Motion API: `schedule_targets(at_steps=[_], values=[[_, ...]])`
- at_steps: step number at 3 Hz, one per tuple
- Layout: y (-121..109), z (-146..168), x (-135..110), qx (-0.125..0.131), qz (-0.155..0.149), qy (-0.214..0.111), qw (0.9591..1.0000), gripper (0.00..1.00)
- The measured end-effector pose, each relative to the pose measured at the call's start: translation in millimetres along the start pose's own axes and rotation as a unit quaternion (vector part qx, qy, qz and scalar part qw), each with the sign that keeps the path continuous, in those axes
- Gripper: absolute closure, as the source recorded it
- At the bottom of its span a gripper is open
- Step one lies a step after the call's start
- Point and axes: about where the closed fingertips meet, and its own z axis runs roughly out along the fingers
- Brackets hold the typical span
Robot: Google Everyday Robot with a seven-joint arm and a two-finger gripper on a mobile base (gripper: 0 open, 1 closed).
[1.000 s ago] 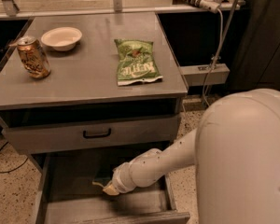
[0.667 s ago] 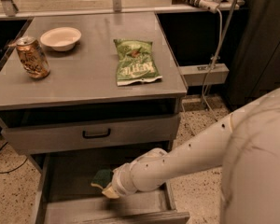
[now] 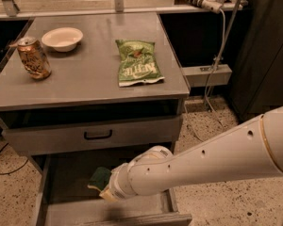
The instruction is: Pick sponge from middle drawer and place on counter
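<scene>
The robot's white arm (image 3: 203, 159) is reaching down from the right into the open drawer (image 3: 70, 173), and the gripper (image 3: 105, 188) at its end is hanging low over the drawer's front half, holding the sponge (image 3: 100, 177). The sponge is sitting tilted at the gripper's tip, green face up, inside the drawer toward its middle. Up on the counter (image 3: 85, 84), a can (image 3: 34, 57), a bowl (image 3: 62, 38) and a green chip bag (image 3: 137, 62) are resting well apart from all this.
</scene>
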Motion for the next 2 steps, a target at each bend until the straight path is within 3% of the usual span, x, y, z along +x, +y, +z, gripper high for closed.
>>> schedule_targets(at_steps=[1,2], values=[[-2.6,-15.4,-20.4,0.006,-0.010,0.017,0.9998,1.00],[-4.1,-50.9,-61.3,0.022,-0.036,0.038,0.9984,1.00]])
